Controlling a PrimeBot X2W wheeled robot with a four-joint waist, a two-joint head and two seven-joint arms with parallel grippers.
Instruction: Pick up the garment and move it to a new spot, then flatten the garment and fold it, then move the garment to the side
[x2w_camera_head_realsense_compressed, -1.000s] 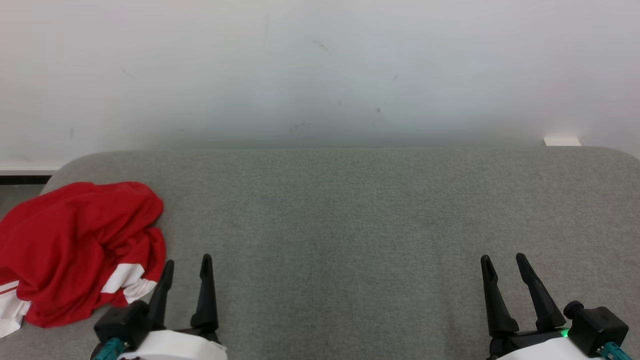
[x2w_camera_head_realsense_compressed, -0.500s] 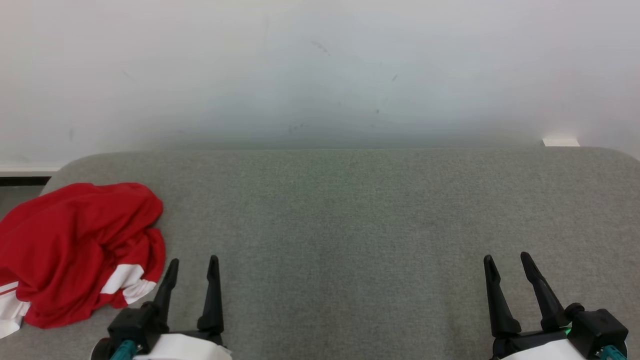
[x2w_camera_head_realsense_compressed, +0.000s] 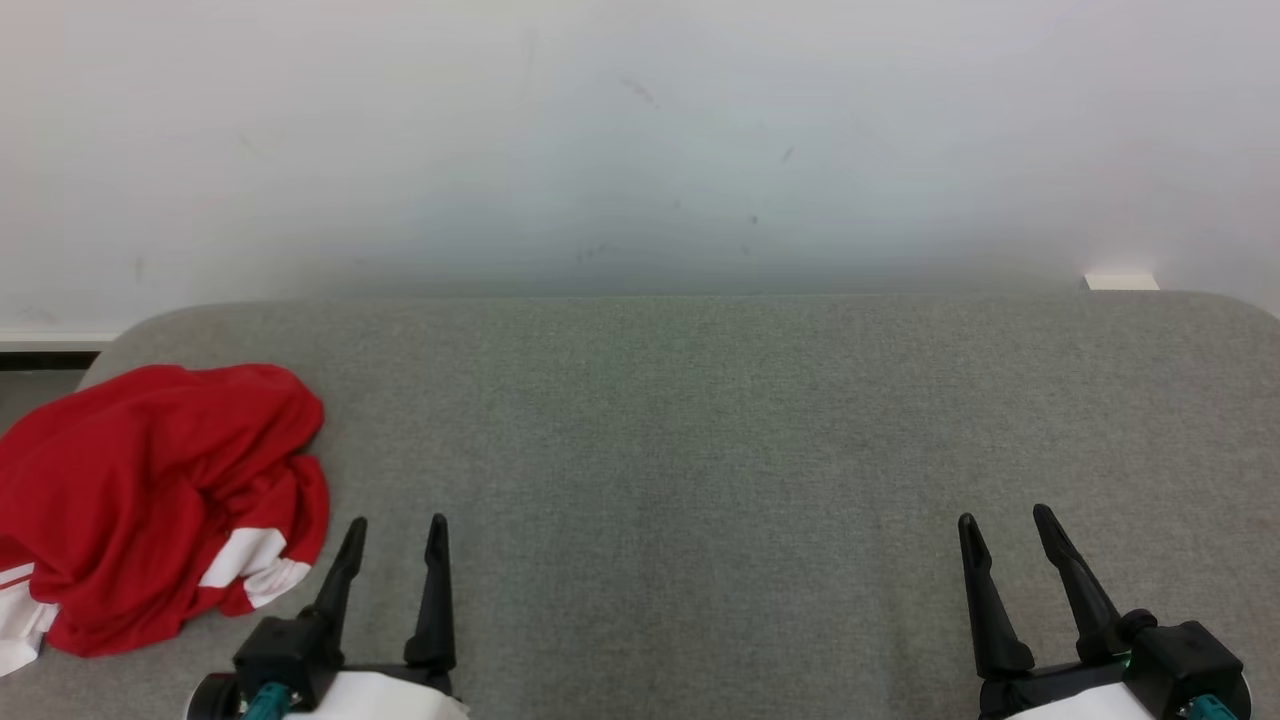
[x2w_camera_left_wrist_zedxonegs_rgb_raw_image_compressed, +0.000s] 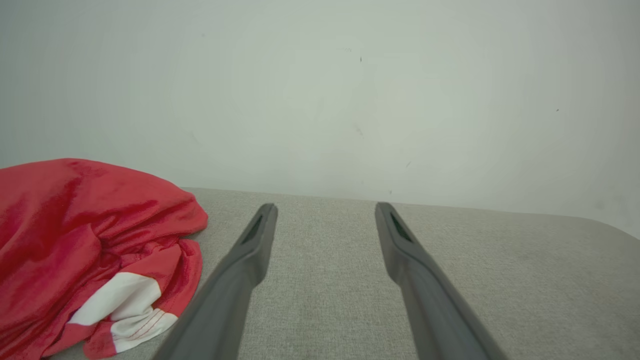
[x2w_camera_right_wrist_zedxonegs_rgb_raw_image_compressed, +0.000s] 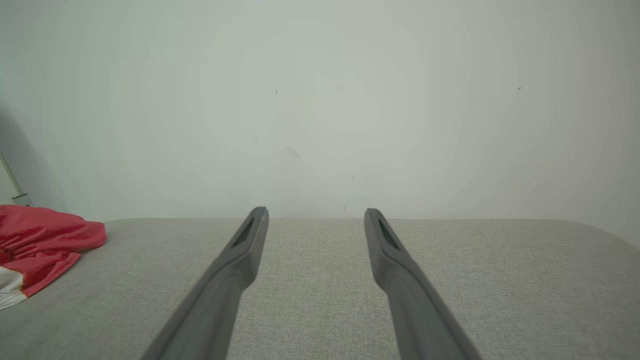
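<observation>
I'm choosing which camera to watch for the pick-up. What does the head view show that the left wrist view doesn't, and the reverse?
Head view's own: the right end effector, open above the grey fabric surface, and a small white block at the far right by the white wall.
Left wrist view's own: fine red stitch lines on the white panel of the red garment.
Shared: the crumpled garment, the left end effector open beside it, the fabric surface and the wall.

Soft red cloth garment on matt, coarse-woven grey fabric surface
</observation>
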